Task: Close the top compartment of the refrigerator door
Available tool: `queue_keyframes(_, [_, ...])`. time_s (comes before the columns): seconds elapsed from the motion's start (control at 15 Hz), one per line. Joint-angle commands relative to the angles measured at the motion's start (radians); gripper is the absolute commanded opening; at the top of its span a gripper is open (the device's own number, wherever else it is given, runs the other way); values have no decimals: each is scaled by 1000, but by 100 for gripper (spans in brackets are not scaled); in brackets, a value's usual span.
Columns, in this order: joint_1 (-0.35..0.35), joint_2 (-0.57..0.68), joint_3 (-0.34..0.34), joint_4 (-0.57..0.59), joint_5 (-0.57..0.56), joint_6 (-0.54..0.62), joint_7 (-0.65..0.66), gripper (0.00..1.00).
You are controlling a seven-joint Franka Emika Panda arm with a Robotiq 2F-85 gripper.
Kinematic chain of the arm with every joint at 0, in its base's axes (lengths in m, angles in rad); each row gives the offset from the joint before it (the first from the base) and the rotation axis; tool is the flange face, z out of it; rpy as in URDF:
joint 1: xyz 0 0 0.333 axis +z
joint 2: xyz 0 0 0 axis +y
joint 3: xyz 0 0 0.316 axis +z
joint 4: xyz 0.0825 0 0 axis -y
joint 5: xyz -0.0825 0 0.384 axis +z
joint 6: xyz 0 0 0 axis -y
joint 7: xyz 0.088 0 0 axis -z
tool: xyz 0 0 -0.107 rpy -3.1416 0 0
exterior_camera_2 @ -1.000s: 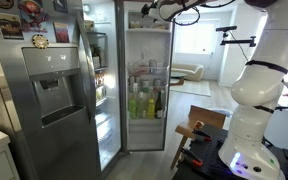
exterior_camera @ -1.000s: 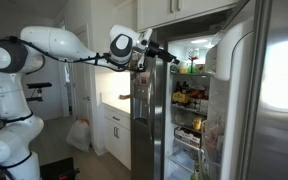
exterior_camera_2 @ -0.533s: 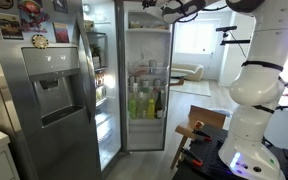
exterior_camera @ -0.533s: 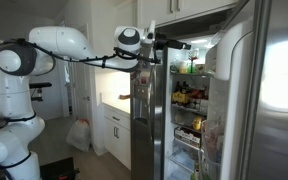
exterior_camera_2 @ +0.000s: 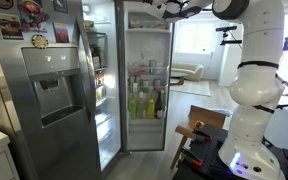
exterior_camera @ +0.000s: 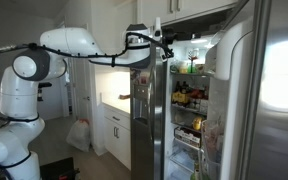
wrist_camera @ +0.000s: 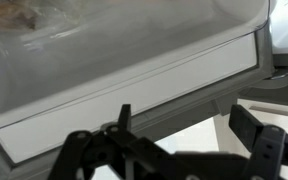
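The refrigerator door (exterior_camera_2: pixel 149 80) stands open, its inner shelves facing the camera. Its top compartment (exterior_camera_2: pixel 149 19) sits just under the door's upper edge. In the wrist view the compartment's translucent cover (wrist_camera: pixel 114 50) with a pale lower rim fills most of the frame, very close. My gripper (wrist_camera: pixel 189 140) is open and empty, its dark fingers (wrist_camera: pixel 259 140) spread just below that rim. In both exterior views the gripper (exterior_camera: pixel 162 40) (exterior_camera_2: pixel 165 8) is up at the top of the open door (exterior_camera: pixel 144 100).
Bottles (exterior_camera_2: pixel 144 100) fill the door's lowest shelf. Food (exterior_camera: pixel 189 95) crowds the lit fridge interior. The other door with a dispenser (exterior_camera_2: pixel 49 85) stands alongside. A white bag (exterior_camera: pixel 79 133) sits on the floor by the white cabinets (exterior_camera: pixel 114 130). A wooden stool (exterior_camera_2: pixel 199 125) stands by my base.
My arm has stretched further toward the fridge, carrying the gripper up to the top edge of the open door. The door itself has not moved.
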State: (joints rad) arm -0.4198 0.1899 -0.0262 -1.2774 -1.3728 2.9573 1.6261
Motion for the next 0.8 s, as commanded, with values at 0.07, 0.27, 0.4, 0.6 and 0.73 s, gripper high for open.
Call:
queue_keyframes(0.07, [19, 126, -13, 185, -112, -19, 99, 100])
queue_keyframes(0.27, [14, 195, -13, 271, -115, -26, 99, 100])
queue_keyframes(0.4, [11, 238, -14, 325, -106, -30, 90, 100])
queue_keyframes(0.6, [3, 303, -14, 406, -93, -34, 74, 100])
queue_keyframes(0.73, [-2, 338, -16, 454, -86, -38, 69, 100])
